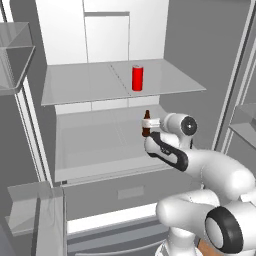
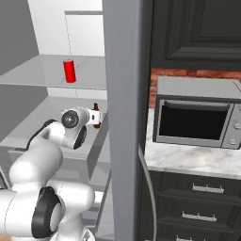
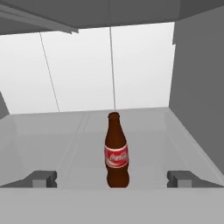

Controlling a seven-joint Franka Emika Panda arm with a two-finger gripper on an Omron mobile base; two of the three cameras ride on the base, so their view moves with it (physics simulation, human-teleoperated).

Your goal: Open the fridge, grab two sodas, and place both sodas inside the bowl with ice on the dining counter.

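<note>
Hiding bottle [image 1: 146, 125] middle, gripper blocks left base view. Gripper [image 3: 112, 178] spread wide, empty, bottle upright at 12 o'clock between fingertips, apart. Smooth red can [image 1: 137, 78] on upper fridge [image 1: 100, 35] shelf.
</note>
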